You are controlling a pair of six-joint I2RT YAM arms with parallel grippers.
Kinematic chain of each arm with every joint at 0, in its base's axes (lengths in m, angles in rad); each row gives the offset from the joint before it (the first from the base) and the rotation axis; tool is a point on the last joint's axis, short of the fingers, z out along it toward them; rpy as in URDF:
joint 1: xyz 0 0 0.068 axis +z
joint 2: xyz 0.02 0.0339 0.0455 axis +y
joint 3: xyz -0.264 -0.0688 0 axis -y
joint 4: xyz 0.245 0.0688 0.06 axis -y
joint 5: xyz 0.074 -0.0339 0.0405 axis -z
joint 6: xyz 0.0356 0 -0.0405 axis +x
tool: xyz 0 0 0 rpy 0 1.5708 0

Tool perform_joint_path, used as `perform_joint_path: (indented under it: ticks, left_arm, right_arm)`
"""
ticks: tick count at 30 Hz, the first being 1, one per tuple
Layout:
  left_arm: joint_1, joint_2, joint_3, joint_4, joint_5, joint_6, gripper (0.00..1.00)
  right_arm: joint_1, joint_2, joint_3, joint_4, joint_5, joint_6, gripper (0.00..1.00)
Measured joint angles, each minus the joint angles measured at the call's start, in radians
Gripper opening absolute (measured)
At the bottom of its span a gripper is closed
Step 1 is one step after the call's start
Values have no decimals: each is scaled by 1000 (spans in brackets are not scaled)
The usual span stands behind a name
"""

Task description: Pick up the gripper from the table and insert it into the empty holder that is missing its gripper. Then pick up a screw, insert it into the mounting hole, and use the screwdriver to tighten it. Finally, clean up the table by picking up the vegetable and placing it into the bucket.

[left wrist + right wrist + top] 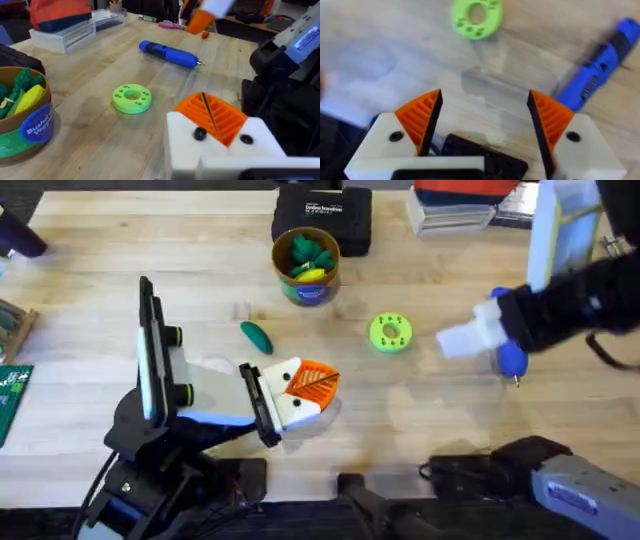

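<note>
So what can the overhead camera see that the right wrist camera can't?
Overhead gives you the bucket with toys inside, the dark green vegetable lying loose, and the left pincer. The right wrist view gives a close look at the right pincer, its orange fingers wide apart. Both have the green ring and the blue screwdriver.

The bucket [22, 120], off beside the left arm's jaws, carries a blue label with white letters reading "Bushel" and, below, a cut-off "Vege"; nothing else is legible.
</note>
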Motion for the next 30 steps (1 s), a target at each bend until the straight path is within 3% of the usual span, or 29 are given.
perform_joint_path:
  ticks: [4, 8, 12, 19, 30]
  left_arm:
    - [0, 0, 0, 0, 0, 0, 12]
    - [0, 0, 0, 0, 0, 0, 12]
    - [0, 0, 0, 0, 0, 0, 12]
    - [0, 0, 0, 0, 0, 0, 12]
    - [0, 0, 0, 0, 0, 0, 12]
  right_arm:
    - [-193, 137, 0, 70, 32, 5, 994]
    - [-318, 240, 0, 152, 46, -20, 993]
    - [-416, 331, 0, 203, 50, -152, 994]
    - [-537, 464, 0, 299, 90, -376, 993]
    - [-636, 591, 0, 451, 114, -445, 993]
